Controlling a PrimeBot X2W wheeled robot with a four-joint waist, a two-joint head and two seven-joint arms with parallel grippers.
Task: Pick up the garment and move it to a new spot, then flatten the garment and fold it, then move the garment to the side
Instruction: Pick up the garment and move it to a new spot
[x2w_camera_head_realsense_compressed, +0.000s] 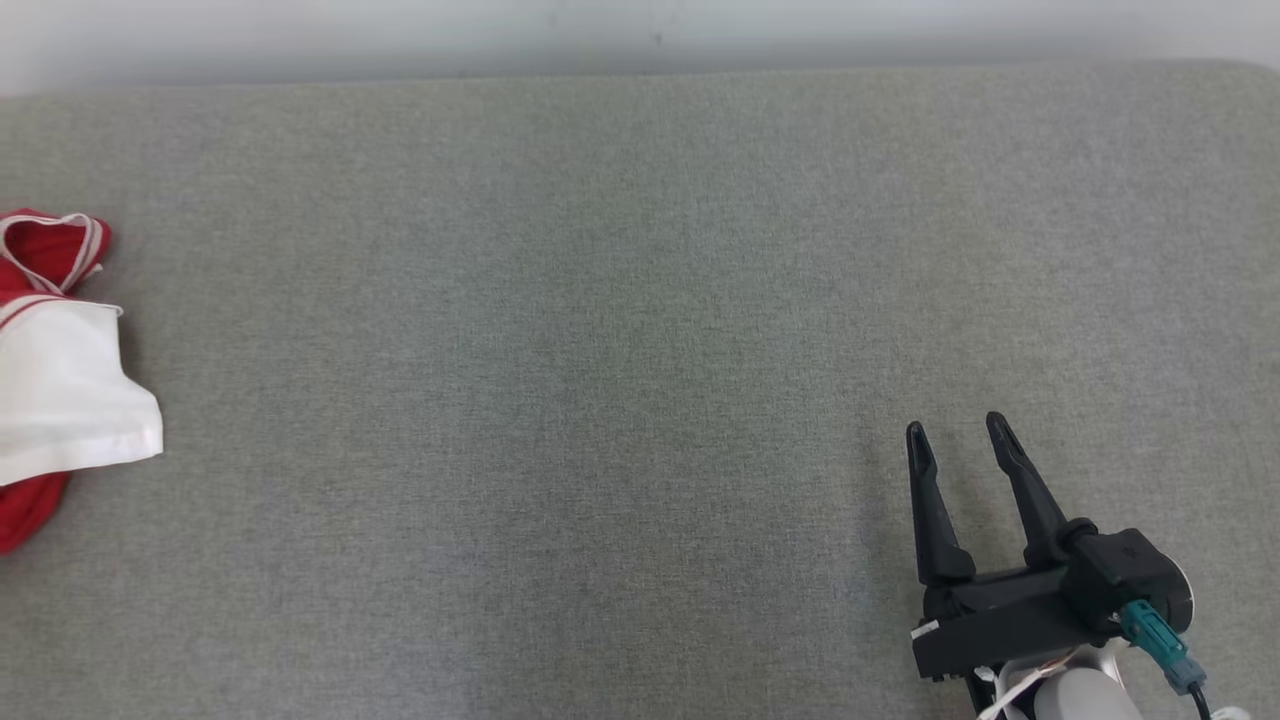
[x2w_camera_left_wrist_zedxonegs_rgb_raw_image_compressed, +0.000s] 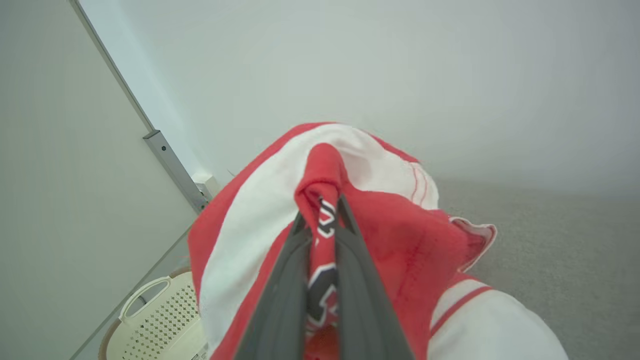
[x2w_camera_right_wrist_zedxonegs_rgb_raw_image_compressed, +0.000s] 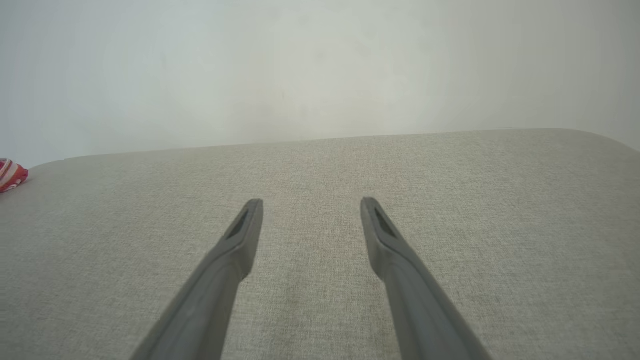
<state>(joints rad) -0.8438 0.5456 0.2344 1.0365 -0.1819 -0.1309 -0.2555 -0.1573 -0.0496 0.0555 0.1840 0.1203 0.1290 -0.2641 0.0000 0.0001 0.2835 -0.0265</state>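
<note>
Red cloth is pinched in my left gripper (x2w_camera_left_wrist_zedxonegs_rgb_raw_image_compressed: 321, 212). Its two dark fingers are drawn close together on a raised fold of the garment (x2w_camera_left_wrist_zedxonegs_rgb_raw_image_compressed: 400, 250), and a black-and-white printed mark shows in the narrow slit between them. Around that fold the fabric bunches up in red and white panels. A white cuff with a thin red stripe spills toward the lower right of the left wrist view, and a pale-edged opening juts out beside it. I cannot tell whether the bundle is off the surface or only gathered on it.

From my head view the garment shows at the far left edge of the grey upholstered surface (x2w_camera_head_realsense_compressed: 600, 350). A white panel lies over the red, a red loop with pale trim lies above it, and part is cut off by the frame.

My right gripper (x2w_camera_head_realsense_compressed: 956, 425) is at the lower right, well apart from the garment. Its fingers are spread wide with nothing between them, pointing across bare grey fabric. They do not touch it.

Past the garment, low in the left wrist view, stands a cream perforated basket (x2w_camera_left_wrist_zedxonegs_rgb_raw_image_compressed: 160, 310) with a handle slot. A metal strip (x2w_camera_left_wrist_zedxonegs_rgb_raw_image_compressed: 170, 165) runs up the pale wall (x2w_camera_left_wrist_zedxonegs_rgb_raw_image_compressed: 350, 65) behind it.
</note>
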